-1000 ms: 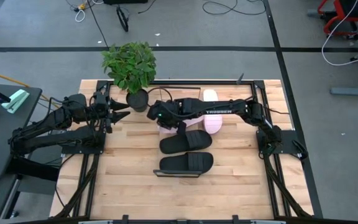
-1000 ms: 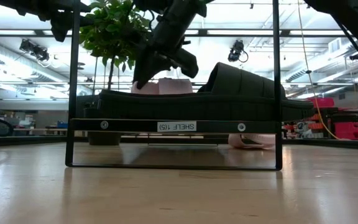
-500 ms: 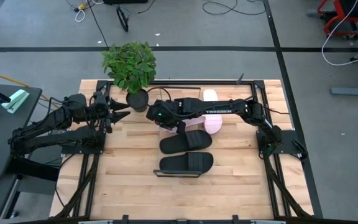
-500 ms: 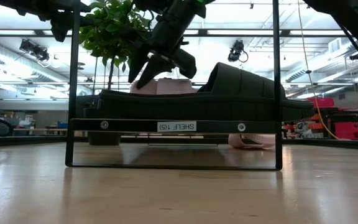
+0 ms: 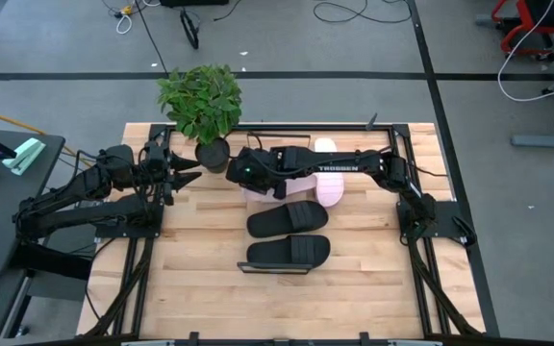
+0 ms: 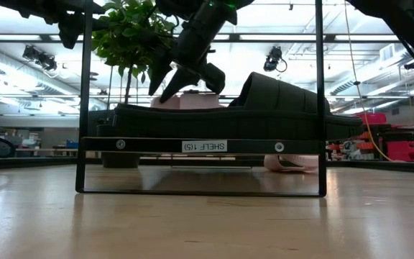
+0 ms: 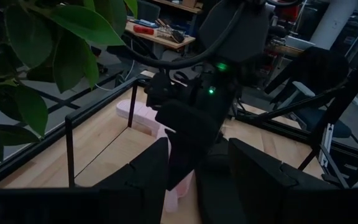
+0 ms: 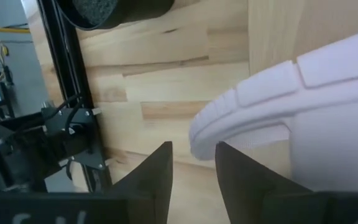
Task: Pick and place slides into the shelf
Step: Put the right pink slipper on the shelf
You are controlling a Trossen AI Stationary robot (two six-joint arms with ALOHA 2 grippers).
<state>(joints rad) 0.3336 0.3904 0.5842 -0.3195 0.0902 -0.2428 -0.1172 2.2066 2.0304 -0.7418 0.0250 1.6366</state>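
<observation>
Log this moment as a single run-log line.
right pincer: open, over pink slide | left pincer: open, waiting by plant pot | black slide: on shelf

My overhead cam looks straight down; the low one sits at counter level, both catching the black foam slide.

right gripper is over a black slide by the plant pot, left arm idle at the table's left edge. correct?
Not quite: the right gripper is over a pale pink slide, not a black one, as the right wrist view shows. It is by the plant pot, and the left arm waits at the left edge.
</observation>
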